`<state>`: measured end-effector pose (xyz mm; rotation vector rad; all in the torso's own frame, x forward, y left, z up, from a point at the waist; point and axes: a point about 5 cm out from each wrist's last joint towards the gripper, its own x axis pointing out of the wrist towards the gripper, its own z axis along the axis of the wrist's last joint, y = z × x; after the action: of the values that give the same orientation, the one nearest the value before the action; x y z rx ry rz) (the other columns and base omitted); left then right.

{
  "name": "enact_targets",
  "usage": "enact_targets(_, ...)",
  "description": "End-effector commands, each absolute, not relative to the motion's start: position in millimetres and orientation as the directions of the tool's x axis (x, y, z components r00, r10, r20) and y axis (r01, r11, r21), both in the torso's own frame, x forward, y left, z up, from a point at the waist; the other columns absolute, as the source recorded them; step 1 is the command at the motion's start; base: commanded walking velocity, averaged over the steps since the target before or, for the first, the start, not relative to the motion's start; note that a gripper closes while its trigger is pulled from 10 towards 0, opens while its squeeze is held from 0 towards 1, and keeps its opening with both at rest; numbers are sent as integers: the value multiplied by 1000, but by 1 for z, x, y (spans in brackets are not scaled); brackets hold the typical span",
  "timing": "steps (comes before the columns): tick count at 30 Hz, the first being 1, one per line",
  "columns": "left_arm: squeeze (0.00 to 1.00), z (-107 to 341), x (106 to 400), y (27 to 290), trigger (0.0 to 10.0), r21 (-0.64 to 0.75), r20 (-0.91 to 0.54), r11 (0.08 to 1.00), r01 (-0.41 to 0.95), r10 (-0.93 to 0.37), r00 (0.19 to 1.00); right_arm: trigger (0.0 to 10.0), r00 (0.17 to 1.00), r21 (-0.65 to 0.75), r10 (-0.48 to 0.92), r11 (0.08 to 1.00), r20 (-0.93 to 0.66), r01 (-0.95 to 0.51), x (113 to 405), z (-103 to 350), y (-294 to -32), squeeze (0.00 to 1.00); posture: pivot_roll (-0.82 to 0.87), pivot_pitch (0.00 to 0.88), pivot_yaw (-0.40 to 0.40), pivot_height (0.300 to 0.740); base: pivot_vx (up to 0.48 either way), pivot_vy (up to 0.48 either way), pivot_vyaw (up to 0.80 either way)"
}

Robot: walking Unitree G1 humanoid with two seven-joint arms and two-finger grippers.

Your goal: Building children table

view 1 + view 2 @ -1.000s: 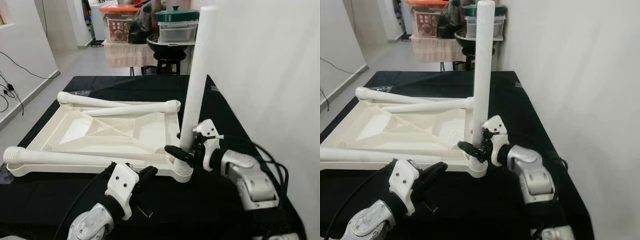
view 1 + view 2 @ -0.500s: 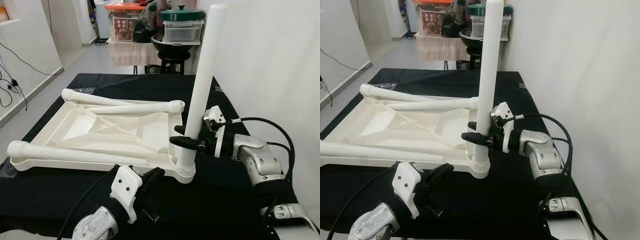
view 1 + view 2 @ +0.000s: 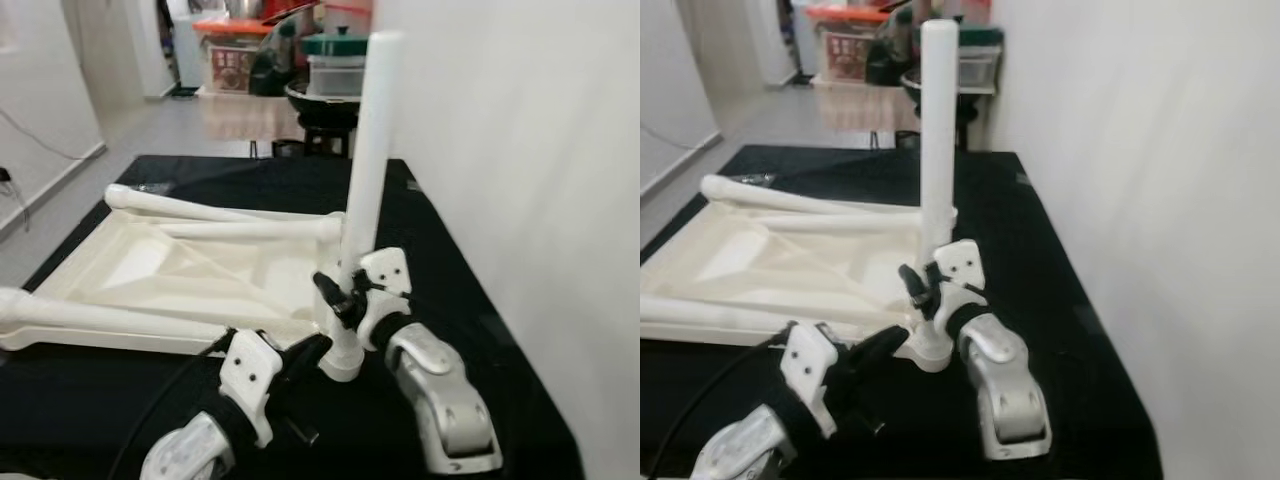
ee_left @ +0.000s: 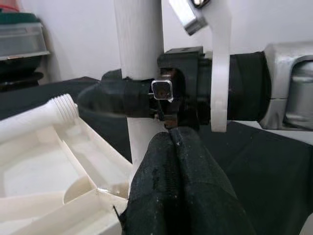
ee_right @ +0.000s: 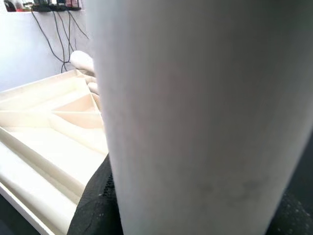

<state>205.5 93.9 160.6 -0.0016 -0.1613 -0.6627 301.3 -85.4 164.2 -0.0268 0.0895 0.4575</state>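
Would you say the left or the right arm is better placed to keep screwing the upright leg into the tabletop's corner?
Probably the right: the right gripper is clamped around the upright leg just above its socket, while the left gripper lies low at the tabletop edge.

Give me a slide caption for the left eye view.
Right pincer grips the upright leg on the tabletop.

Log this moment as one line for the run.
right gripper: shut on upright leg | left gripper: shut, by leg base | tabletop: upside down
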Motion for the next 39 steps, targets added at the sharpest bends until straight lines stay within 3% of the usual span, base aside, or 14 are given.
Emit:
enact_targets(1,0,160,205,93,10000,38,153,783,620,-618,771,0,896,17,375,924,-236,-382,306,136,-99,0,-42,0,-83,740,0,0,0)
enact_targets(3,0,160,205,93,10000,39,155,784,619,-617,772,0,902,38,375,926,-214,-376,312,138,-101,0,-45,0,-83,740,0,0,0)
enact_targets(4,0,160,206,93,10000,39,156,785,618,-616,772,4863,901,43,383,923,-202,-382,314,141,-101,0,-43,0,-83,740,0,0,0)
enact_targets(7,0,160,206,93,10000,39,156,785,618,-616,772,4863,901,43,383,923,-202,-382,314,141,-101,0,-43,0,-83,740,0,0,0)
enact_targets(8,0,160,206,92,10000,35,158,783,621,-618,771,10000,860,62,485,874,-157,-481,316,149,-97,1000,-42,0,-82,740,0,0,0)
enact_targets(15,0,160,207,91,10000,22,160,776,630,-625,764,10000,732,32,681,732,19,-681,325,184,-100,1000,-46,0,-75,740,0,0,0)
enact_targets(16,0,160,207,90,10000,17,160,774,633,-627,762,10000,606,-38,795,607,29,-794,331,194,-107,75,-34,0,-84,740,0,0,0)
enact_targets(17,0,160,207,90,10000,17,160,774,633,-627,762,10000,606,-38,795,607,29,-794,331,194,-107,75,-34,0,-84,740,0,0,0)
enact_targets(18,0,160,207,90,10000,12,160,772,635,-629,761,10000,498,-64,867,497,-10,-865,334,198,-116,0,-17,0,-97,740,0,0,0)
enact_targets(25,0,160,206,89,10000,7,159,771,637,-630,760,10000,387,-48,920,384,-68,-922,337,197,-127,0,-10,0,-99,740,0,0,0)
enact_targets(26,0,160,205,89,10000,6,159,771,637,-630,760,6275,397,5,916,398,-49,-917,342,192,-128,0,-9,0,-97,740,0,0,0)
enact_targets(28,0,160,205,89,10000,6,159,771,637,-630,760,6275,397,5,916,398,-49,-917,342,192,-128,0,-9,0,-97,740,0,0,0)
enact_targets(29,0,160,204,90,10000,5,159,770,638,-630,760,0,420,68,907,422,-46,-904,347,187,-129,0,-15,0,-96,740,0,0,0)
enact_targets(39,0,160,203,91,10000,5,160,770,638,-631,759,0,487,126,873,488,-43,-864,353,178,-131,0,-19,0,-95,740,0,0,0)
